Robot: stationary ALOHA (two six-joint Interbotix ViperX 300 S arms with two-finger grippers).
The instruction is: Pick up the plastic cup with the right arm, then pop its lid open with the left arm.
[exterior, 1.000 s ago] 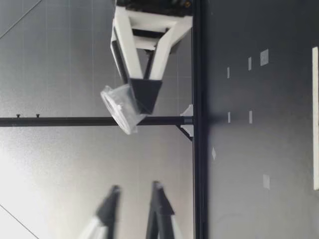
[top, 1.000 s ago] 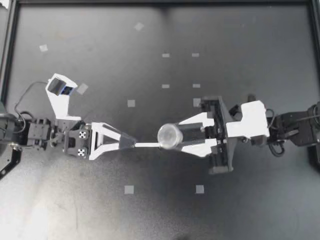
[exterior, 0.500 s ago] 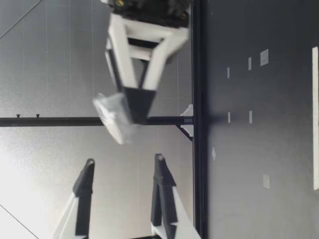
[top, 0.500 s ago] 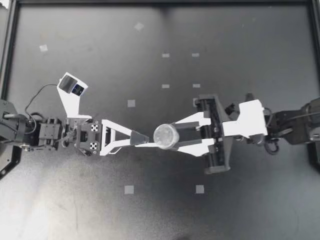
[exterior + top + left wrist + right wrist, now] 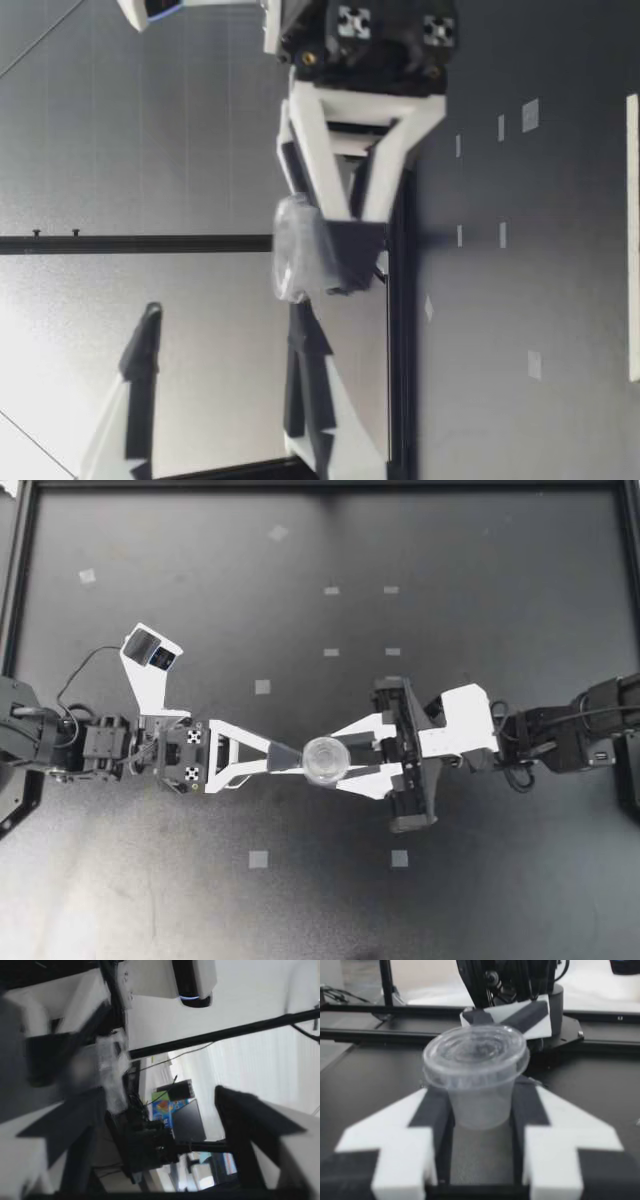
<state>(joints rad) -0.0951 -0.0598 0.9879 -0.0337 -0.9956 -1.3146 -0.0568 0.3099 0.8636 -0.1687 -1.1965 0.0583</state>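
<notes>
Clear plastic cup point(image 5: 325, 760), lidded, hangs above the table point(image 5: 200, 580) at the centre of the top view, your right gripper point(image 5: 340, 761) clamping it from both sides. Your left gripper point(image 5: 288, 759) gapes wide open, just beside it.

Overhead, table-level, wrist-close; cup point(image 5: 325, 759) in right gripper only.
</notes>
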